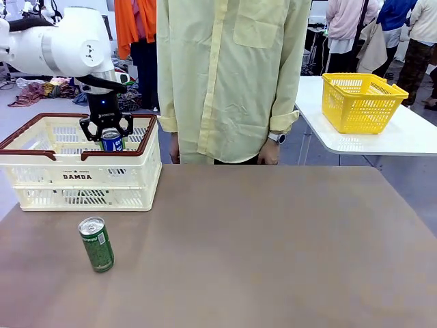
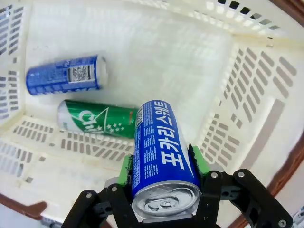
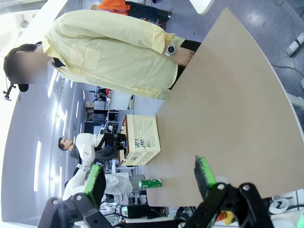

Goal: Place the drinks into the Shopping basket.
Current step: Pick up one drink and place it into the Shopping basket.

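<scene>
My left gripper [image 1: 109, 139] hangs over the cream-white Shopping basket [image 1: 41, 179], shut on a blue can with white lettering [image 2: 161, 156], held above the basket's floor. On that floor lie another blue can [image 2: 64, 75] and a green can [image 2: 97, 118], both on their sides. One more green can [image 1: 96, 244] stands upright on the brown table in front of the basket, also seen small in the right wrist view as the green can [image 3: 150, 183]. My right gripper [image 3: 149, 178] stands open above the table with nothing between its green pads.
A person in a pale yellow shirt [image 1: 232, 75] stands at the table's far edge, hands down at the sides. A yellow mesh basket [image 1: 362, 101] sits on a white side table [image 1: 403, 140] at the back right.
</scene>
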`<action>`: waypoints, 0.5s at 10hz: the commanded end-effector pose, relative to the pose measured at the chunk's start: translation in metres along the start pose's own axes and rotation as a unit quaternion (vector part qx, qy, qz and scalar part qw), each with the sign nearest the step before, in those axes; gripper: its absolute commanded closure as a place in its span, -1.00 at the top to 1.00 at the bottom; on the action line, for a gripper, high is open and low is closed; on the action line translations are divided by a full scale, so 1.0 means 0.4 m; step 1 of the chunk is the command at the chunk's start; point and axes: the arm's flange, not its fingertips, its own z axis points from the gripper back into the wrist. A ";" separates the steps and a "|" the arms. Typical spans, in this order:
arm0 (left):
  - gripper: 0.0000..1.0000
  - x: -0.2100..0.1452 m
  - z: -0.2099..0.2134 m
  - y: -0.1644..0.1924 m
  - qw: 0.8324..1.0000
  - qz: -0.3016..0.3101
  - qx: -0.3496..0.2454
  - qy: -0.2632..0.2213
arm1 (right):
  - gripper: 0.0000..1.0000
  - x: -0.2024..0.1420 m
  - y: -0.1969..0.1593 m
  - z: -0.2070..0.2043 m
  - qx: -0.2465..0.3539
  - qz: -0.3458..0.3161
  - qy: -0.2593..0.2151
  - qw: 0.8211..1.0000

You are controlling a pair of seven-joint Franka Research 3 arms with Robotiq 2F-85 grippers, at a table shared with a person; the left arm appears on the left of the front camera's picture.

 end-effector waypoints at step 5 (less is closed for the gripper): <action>-1.00 -0.003 0.012 0.013 1.000 -0.014 -0.027 -0.001 | 1.00 0.001 0.004 0.005 0.011 0.013 -0.006 1.000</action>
